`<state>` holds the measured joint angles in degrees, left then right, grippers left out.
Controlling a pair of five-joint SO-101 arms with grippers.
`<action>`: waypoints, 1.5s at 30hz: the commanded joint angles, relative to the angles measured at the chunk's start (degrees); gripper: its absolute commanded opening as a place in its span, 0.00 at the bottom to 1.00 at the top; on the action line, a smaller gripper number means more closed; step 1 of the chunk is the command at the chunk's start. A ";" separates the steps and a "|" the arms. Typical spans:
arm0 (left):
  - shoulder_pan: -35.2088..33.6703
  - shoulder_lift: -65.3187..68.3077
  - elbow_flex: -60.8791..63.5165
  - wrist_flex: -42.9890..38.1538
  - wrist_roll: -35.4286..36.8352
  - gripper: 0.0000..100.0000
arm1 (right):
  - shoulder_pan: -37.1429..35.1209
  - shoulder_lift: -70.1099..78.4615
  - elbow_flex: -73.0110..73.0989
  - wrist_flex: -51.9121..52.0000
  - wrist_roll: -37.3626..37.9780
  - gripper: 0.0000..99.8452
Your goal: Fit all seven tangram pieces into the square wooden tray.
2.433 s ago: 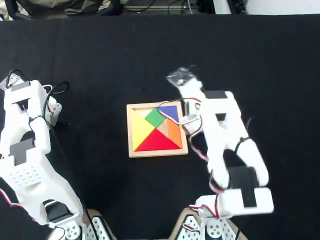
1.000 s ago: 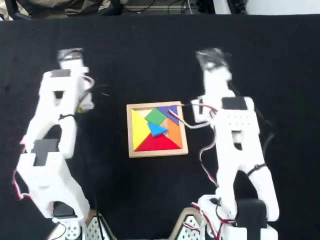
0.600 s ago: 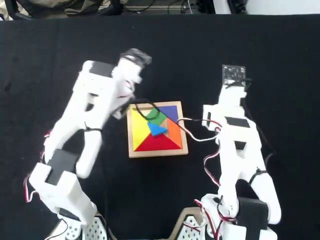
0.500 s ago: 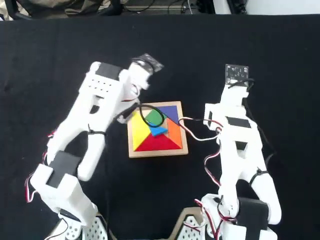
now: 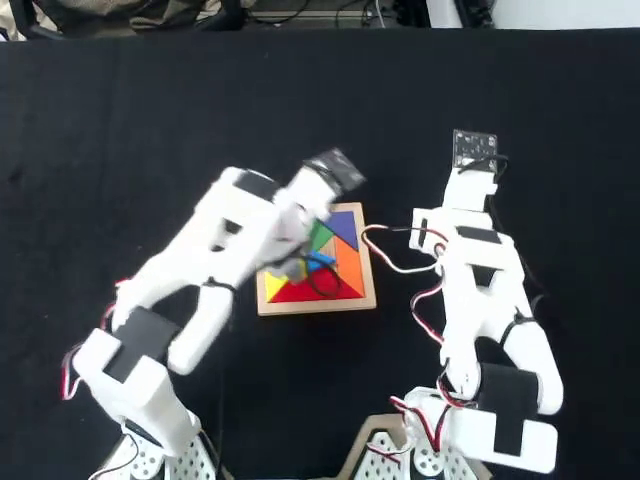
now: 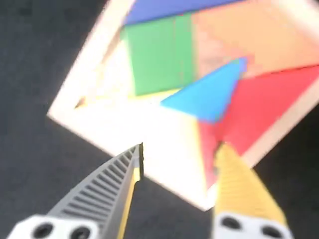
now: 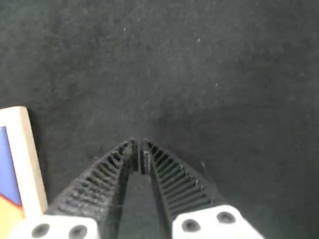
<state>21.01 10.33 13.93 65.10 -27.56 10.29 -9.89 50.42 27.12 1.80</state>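
Observation:
The square wooden tray point(image 5: 368, 296) lies mid-table and holds red point(image 5: 345, 288), orange point(image 5: 350, 258), green point(image 5: 322, 237) and dark blue point(image 5: 343, 224) pieces. A small light blue triangle point(image 5: 320, 262) lies askew over their middle. The left arm point(image 5: 240, 225) hangs over the tray's left half and hides part of the yellow piece there. In the left wrist view my left gripper point(image 6: 179, 154) is open above the pale yellow piece point(image 6: 149, 129), close to the light blue triangle point(image 6: 209, 92). My right gripper point(image 7: 138, 149) is shut and empty over bare cloth, beside the tray's edge point(image 7: 27, 149).
Black cloth covers the table point(image 5: 520, 90). The right arm point(image 5: 470, 240) stands just right of the tray. A black cable loop point(image 5: 325, 283) from the left arm lies over the red piece. Clutter and cables line the far edge point(image 5: 300, 12).
The left arm swung in from the far left to above the tray. The right arm drew back from the tray, and the light blue triangle now lies in it.

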 commanded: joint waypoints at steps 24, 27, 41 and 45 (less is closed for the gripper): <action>12.09 -1.23 1.01 -9.32 22.95 0.03 | 2.99 0.13 -3.47 -0.88 -0.62 0.01; 11.91 1.14 0.92 -9.49 22.95 0.03 | 2.90 0.22 -3.47 -0.88 -0.53 0.01; 4.44 10.02 -7.34 -9.32 23.03 0.03 | 2.02 0.22 -3.47 -0.70 -0.35 0.01; 4.35 9.85 -7.34 -9.49 23.03 0.03 | 1.76 0.22 -3.47 -0.70 -0.35 0.01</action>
<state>26.29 19.82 6.73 55.25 -5.23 12.92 -9.54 50.42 27.12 1.54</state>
